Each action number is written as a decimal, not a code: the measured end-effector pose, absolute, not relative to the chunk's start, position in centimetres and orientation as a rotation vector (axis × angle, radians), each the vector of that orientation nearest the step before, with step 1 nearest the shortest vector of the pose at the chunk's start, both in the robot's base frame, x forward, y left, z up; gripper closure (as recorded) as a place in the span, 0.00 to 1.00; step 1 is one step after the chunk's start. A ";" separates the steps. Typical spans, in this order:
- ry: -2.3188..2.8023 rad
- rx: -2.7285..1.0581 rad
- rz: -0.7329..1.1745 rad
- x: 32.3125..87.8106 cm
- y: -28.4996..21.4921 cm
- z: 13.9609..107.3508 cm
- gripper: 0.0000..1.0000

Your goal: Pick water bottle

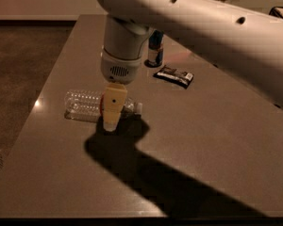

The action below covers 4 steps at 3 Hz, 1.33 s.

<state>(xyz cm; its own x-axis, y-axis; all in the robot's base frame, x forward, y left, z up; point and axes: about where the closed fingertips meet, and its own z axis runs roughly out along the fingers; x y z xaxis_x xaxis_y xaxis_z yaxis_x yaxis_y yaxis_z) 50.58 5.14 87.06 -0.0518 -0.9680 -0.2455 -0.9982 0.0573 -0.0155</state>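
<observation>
The water bottle (83,104) lies on its side on the dark table (193,140), towards the left, with its white cap pointing right. It is clear and ribbed, and its label band is mostly hidden. My gripper (111,122) hangs from the white arm, points straight down, and stands at the bottle's label end, astride the bottle. Its tip is low, close to the tabletop.
A blue-silver can (154,52) stands behind the gripper's wrist. A black packet (174,76) lies to the right of the can. The table's left edge (47,84) runs close to the bottle. The arm's shadow (146,168) falls across the front.
</observation>
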 end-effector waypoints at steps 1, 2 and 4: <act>2.163 -2.044 0.229 50.4 5.9 86.0 0.18; 2.172 -2.055 0.225 50.2 6.3 85.6 0.41; 2.144 -2.044 0.233 50.0 5.2 87.9 0.87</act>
